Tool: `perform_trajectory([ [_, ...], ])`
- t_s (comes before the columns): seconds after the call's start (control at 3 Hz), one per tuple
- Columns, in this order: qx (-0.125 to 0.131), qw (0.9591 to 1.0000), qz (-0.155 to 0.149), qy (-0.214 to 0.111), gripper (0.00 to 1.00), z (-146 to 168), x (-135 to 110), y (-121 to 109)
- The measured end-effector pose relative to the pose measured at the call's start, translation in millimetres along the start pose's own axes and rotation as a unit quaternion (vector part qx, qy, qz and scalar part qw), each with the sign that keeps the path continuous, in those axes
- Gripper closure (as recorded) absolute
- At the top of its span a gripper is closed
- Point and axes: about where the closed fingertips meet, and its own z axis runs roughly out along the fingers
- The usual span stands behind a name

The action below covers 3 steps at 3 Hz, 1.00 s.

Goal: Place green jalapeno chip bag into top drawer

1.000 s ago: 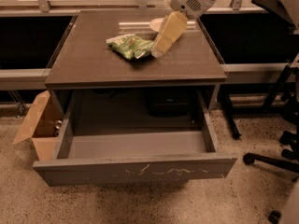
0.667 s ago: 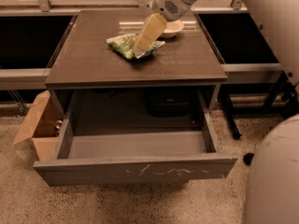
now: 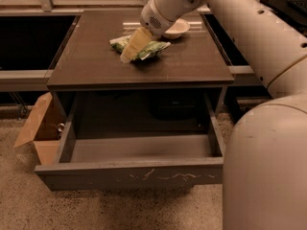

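The green jalapeno chip bag (image 3: 152, 49) lies crumpled on the dark table top (image 3: 91, 61), near the back middle. My gripper (image 3: 127, 55) reaches down from the upper right and is over the bag's left part, at or just above it. The arm covers part of the bag. The top drawer (image 3: 129, 175) is pulled open below the table's front edge, its scratched front panel facing me. Its light grey floor (image 3: 139, 148) holds a black box-like object at the back right.
A cream round bowl (image 3: 176, 28) stands on the table just behind the bag. A brown cardboard box (image 3: 37, 131) sits on the floor left of the drawer. My arm's large pale links fill the right side of the view.
My gripper has moved left, from the bag's right side across to its left part. The arm now fills much more of the right side. The bag has not moved.
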Motion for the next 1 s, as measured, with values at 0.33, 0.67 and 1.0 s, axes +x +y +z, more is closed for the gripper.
perform_trajectory([
  [0.33,0.013,0.9996,0.026,0.003,0.0,24.2,13.1,-17.7],
  [0.67,0.029,0.9987,0.041,0.004,0.0,30.6,21.6,-33.7],
  [1.0,0.025,0.9985,0.049,0.004,0.03,47.8,28.9,-50.6],
])
